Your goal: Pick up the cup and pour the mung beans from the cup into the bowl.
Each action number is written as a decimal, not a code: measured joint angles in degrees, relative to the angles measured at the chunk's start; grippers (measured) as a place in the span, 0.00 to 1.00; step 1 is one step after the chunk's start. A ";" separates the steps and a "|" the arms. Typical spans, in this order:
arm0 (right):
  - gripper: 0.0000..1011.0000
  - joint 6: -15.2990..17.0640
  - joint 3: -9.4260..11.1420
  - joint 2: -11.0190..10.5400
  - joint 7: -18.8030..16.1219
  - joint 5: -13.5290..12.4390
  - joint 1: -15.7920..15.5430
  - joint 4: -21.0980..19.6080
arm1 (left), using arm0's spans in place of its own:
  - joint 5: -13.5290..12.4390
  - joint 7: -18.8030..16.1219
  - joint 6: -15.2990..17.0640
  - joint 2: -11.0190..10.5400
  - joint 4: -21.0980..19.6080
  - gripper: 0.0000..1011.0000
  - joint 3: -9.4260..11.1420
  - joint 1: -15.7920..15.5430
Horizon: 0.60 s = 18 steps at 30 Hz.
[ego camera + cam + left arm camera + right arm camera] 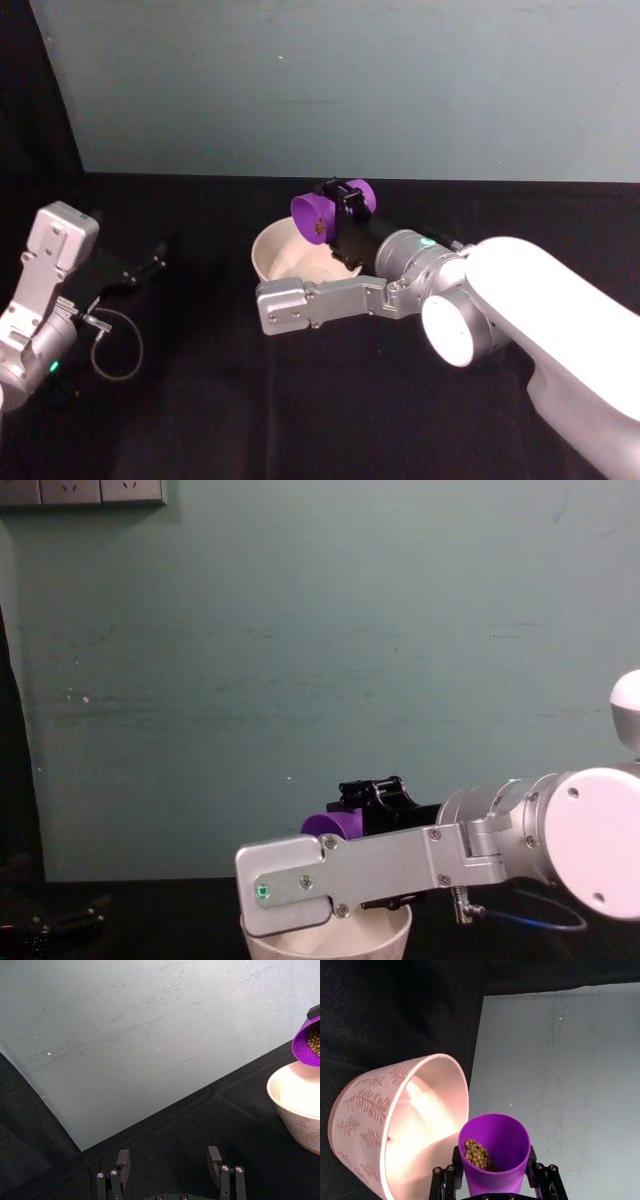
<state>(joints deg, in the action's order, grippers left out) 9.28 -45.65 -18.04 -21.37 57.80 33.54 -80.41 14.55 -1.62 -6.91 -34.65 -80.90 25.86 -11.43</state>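
Now | right claw (344, 204) clamped on cup (316, 216) | cup tipped, mouth toward bowl (262, 252) | left claw (168, 1158) apart

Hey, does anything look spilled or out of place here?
Nothing stands out. The right gripper holds the purple cup, mung beans inside, tipped over the bowl; no grains seen on the black cloth. The left gripper sits open at the left.
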 joint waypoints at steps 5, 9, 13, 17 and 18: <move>0.72 -0.13 -0.03 0.04 -0.20 0.49 0.03 0.00 | 0.00 0.00 0.00 0.00 0.00 1.00 0.00 0.00; 0.72 -0.13 -0.22 0.07 -0.27 1.10 0.06 0.00 | 0.00 0.00 0.00 0.00 0.00 1.00 0.00 0.00; 0.72 -0.08 -0.44 0.02 -0.31 1.82 0.05 -0.08 | 0.00 0.00 0.00 0.00 0.00 1.00 0.00 0.00; 0.72 0.02 -0.66 -0.04 -0.44 2.46 0.10 -0.25 | 0.00 0.00 0.00 0.00 0.00 1.00 0.00 0.00; 0.72 0.04 -0.71 -0.06 -0.47 2.58 0.11 -0.29 | 0.00 0.00 0.00 0.00 0.00 1.00 0.00 0.00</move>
<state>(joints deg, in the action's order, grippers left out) 9.32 -46.37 -18.10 -21.84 60.37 33.65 -80.70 14.55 -1.62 -6.90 -34.65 -80.90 25.86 -11.43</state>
